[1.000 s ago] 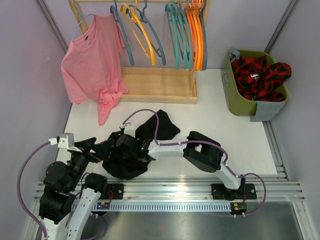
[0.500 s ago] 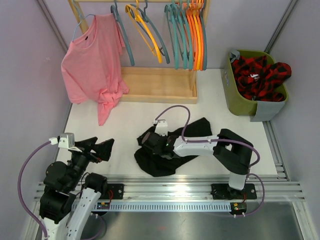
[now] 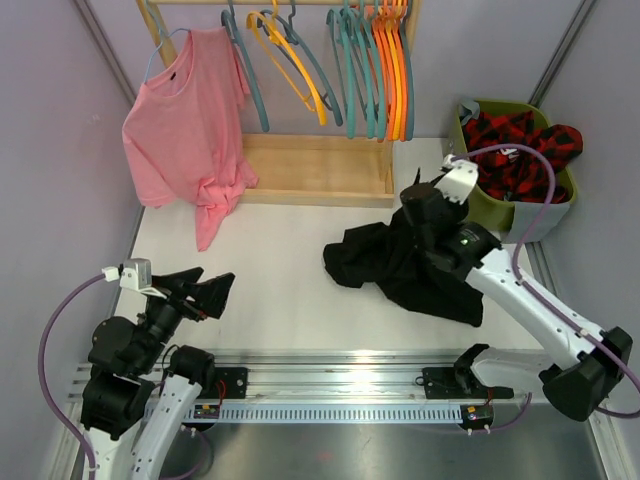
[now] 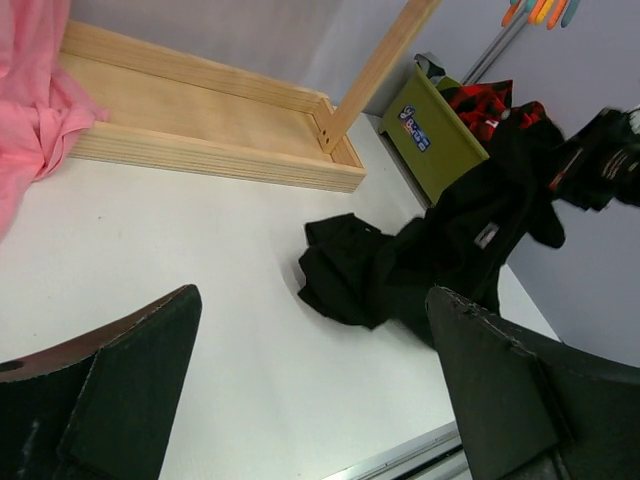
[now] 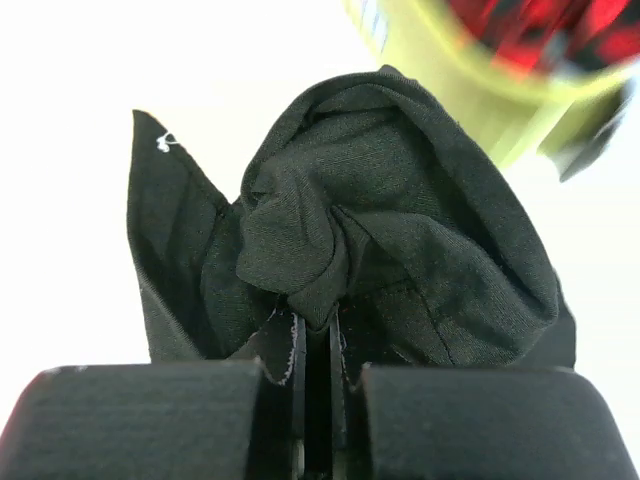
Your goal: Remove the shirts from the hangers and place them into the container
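Clamped tight, the right claw (image 5: 318, 330) pinches a bunched fold of the plain black soft shirt (image 3: 395, 265) between its two dark fingers. It hangs just beside the near-left corner of the olive-green rectangular plastic basket (image 3: 468, 205), with the cloth lifted at the grip. The rest of the shirt trails down onto the white table (image 3: 270, 260) on the side away from the basket.

Inside the basket lies a crumpled red-and-black plaid shirt (image 3: 520, 150), and a grey plastic part juts from its near rim.

Well apart from the basket, at the table's far end, the left claw (image 3: 205, 290) hovers with its jaws spread wide, holding nothing.

Farther from the basket along the back wall stands a pale wooden rack (image 3: 310, 170). It carries bare teal-blue hangers (image 3: 352, 75), orange hangers (image 3: 396, 75) and one yellow hanger (image 3: 298, 70). A pink t-shirt (image 3: 180, 130) hangs at the end farthest from the basket.
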`<state>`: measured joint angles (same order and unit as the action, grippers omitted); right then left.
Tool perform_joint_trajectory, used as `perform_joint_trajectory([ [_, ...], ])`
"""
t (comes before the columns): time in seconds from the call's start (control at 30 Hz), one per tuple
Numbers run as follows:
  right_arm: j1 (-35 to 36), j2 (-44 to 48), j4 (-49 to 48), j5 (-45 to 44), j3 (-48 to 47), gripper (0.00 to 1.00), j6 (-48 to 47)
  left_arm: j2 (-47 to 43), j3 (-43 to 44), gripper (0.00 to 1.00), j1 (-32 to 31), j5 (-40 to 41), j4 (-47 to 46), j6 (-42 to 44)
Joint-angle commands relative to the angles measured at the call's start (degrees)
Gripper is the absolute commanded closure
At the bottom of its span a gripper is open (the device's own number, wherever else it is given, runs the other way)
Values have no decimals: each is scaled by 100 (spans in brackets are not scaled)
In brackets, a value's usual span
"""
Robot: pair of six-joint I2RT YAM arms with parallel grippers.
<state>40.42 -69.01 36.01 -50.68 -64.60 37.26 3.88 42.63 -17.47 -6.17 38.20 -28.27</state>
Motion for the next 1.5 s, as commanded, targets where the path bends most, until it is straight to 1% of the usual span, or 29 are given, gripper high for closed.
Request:
perform_joint_trajectory([
  [0.0,-429,396,-620,-374,-518,100,-1052,174,17,1,-19,-323,-497,-126],
  [0.17,-1114,599,-1095,-505,-1071,100,-2019,131,17,1,-19,-332,-506,-152],
  [0.23,-1639,574,-1175,-15,-1493,100,-2240,104,-35,1,-19,-384,-550,-179],
  [0.27,-1782,443,-1193,275,-1651,100,-2266,130,-44,1,-19,-411,-567,-213],
  [0.33,-2002,232,-1245,487,-2133,100,-2450,165,-53,1,-19,-463,-594,-231],
  [0.43,-2468,-313,-1465,865,-2933,100,-2706,227,-9,1,-19,-464,-647,-214],
  [0.47,-2809,-689,-1517,1232,-3205,100,-2749,253,34,1,-19,-464,-655,-179],
  [0.5,-2977,-910,-1518,1418,-3887,100,-2750,297,69,1,-19,-472,-647,-170],
  [0.53,-3136,-1156,-1396,1559,-4303,100,-2715,376,157,1,-19,-481,-638,-152],
  [0.57,-3424,-1689,-1299,1839,-4777,100,-2706,411,201,1,-19,-490,-647,-135],
  [0.6,-3505,-1964,-1220,1946,-5747,100,-2697,447,228,1,-19,-499,-655,-126],
  [0.63,-3619,-2245,-1089,2017,-6279,100,-2723,464,306,1,-19,-499,-647,-126],
  [0.67,-3716,-2796,-1052,2166,-6815,100,-2793,525,333,1,-19,-490,-629,-109],
  [0.7,-3769,-3089,-1009,2237,-7969,100,-2959,535,368,1,-19,-481,-638,-108],
  [0.77,-3849,-3887,-1008,2351,-9161,100,-3101,570,439,1,-19,-464,-612,-100],
  [0.8,-3875,-4066,-1200,2352,-10028,100,-3215,587,456,1,-19,-446,-603,-100],
  [0.87,-3875,-3920,-1778,2369,-10012,100,-3399,640,535,1,-19,-411,-506,-91],
  [0.9,-3884,-3692,-2704,2395,-9184,100,-3557,649,544,1,-19,-402,-471,-99],
  [0.93,-3876,-3428,-3261,2370,-8628,100,-3637,658,571,1,-19,-385,-445,-82],
  [0.97,-3893,-2939,-3893,2343,-7648,100,-3725,684,571,1,-19,-393,-418,-82],
  [1.0,-3884,-2760,-4970,2352,-7264,100,-3952,693,571,1,-19,-402,-409,-82],
  [1.03,-3884,-2627,-5337,2221,-7069,100,-4050,710,579,1,-10,-402,-401,-91],
  [1.07,-3910,-2661,-5663,2142,-7145,100,-4207,719,571,1,-19,-411,-409,-108],
  [1.13,-3963,-2862,-5859,2088,-7495,100,-4410,781,562,1,-19,-420,-453,-169],
  [1.17,-3989,-3159,-5929,2053,-7723,100,-4559,798,553,1,-19,-428,-453,-196],
  [1.2,-3998,-3327,-5913,2027,-8265,100,-4595,868,545,1,-10,-455,-471,-222],
  [1.27,-4287,-3706,-5982,2009,-8682,100,-4605,921,562,1,-19,-481,-550,-275],
  [1.33,-4446,-3838,-6079,2070,-8614,100,-4500,965,553,1,-10,-472,-655,-310],
  [1.47,-4964,-4154,-5781,2070,-8097,100,-3536,1141,632,1,-10,-464,-787,-319],
])
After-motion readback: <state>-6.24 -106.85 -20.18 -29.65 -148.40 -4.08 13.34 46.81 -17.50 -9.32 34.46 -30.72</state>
